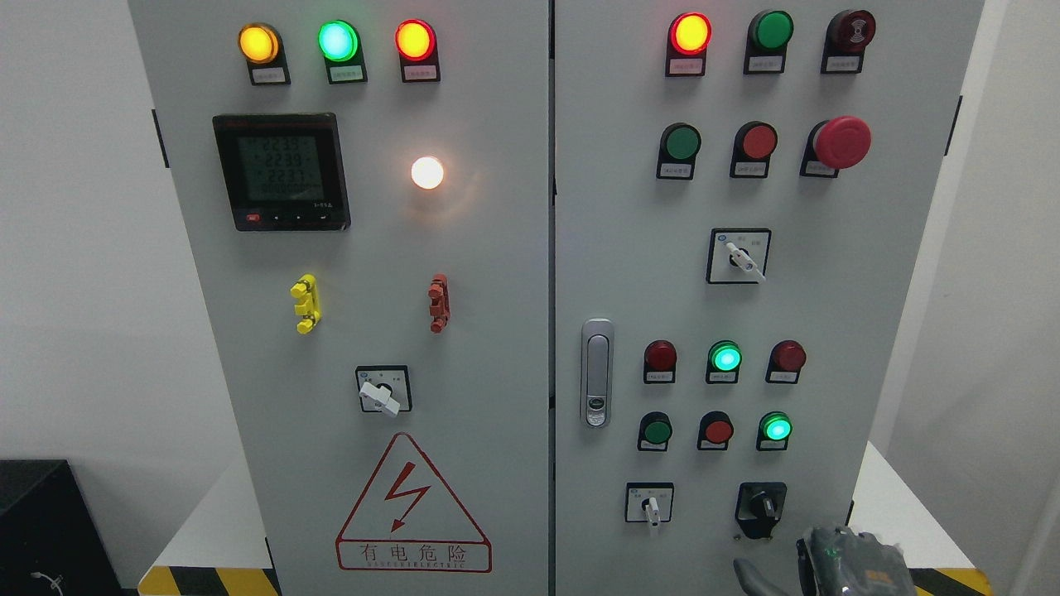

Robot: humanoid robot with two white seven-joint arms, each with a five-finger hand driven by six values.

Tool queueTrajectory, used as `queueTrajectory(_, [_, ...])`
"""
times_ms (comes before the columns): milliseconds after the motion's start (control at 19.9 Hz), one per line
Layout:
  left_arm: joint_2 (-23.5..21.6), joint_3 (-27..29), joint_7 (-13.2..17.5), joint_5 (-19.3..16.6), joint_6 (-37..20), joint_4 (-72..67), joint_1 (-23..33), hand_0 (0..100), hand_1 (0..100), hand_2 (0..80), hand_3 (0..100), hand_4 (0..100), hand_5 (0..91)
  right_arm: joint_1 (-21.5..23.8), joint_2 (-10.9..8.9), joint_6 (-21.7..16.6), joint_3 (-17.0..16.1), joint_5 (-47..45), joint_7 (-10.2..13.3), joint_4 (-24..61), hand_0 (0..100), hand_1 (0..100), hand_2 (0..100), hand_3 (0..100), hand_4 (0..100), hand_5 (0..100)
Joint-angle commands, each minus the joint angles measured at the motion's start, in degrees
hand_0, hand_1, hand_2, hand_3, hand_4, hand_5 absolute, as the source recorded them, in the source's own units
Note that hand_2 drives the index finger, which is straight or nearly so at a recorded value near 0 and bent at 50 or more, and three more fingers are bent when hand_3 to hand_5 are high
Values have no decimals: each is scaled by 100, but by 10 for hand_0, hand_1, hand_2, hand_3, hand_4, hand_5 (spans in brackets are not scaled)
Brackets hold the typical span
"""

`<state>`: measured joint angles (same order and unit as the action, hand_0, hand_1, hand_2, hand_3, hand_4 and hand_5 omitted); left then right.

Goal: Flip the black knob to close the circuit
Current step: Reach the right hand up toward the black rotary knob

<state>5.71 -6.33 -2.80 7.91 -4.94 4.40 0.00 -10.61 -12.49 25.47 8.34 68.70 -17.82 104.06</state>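
The black knob (760, 505) sits low on the right door of the grey cabinet (629, 273), in a black mount, its handle pointing up and a little left. My right hand (832, 563) rises from the bottom edge just below and right of the knob, not touching it. Only the top of the hand shows. To the knob's left is a white-handled selector switch (650, 505). My left arm is out of sight.
Above the knob are rows of red and green lamps and buttons (719, 396). A door latch (596, 372) sits left of them and a red mushroom stop button (840, 142) high up. The left door holds a meter (281, 172) and a white selector (381, 393).
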Motion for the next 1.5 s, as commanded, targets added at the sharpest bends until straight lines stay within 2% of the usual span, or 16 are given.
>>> queueTrajectory(0, [0,0,-2,0,28,0,114,120,556,0,0,0,0,-116,54,99,159,205,-82,-26,10,42,914,1000,863,850])
queueTrajectory(351, [0,0,-2,0,28,0,114,120,556,0,0,0,0,-257,71,292,159,214,-125,-52,7,57,915,1000,867,856])
queueTrajectory(451, [0,0,-2,0,28,0,114,120,556,0,0,0,0,-283,71,362,159,214,-239,-78,7,58,914,1000,869,858])
queueTrajectory(752, [0,0,-2,0,28,0,114,120,556,0,0,0,0,-406,124,459,168,214,-266,-175,6,66,915,1000,872,858])
queueTrajectory(1254, [0,0,-2,0,28,0,114,120,556,0,0,0,0,-556,168,485,168,363,-275,-351,6,86,921,1000,877,864])
queueTrajectory(1455, [0,0,-2,0,28,0,114,120,556,0,0,0,0,-565,168,494,168,399,-354,-386,10,94,924,1000,880,867])
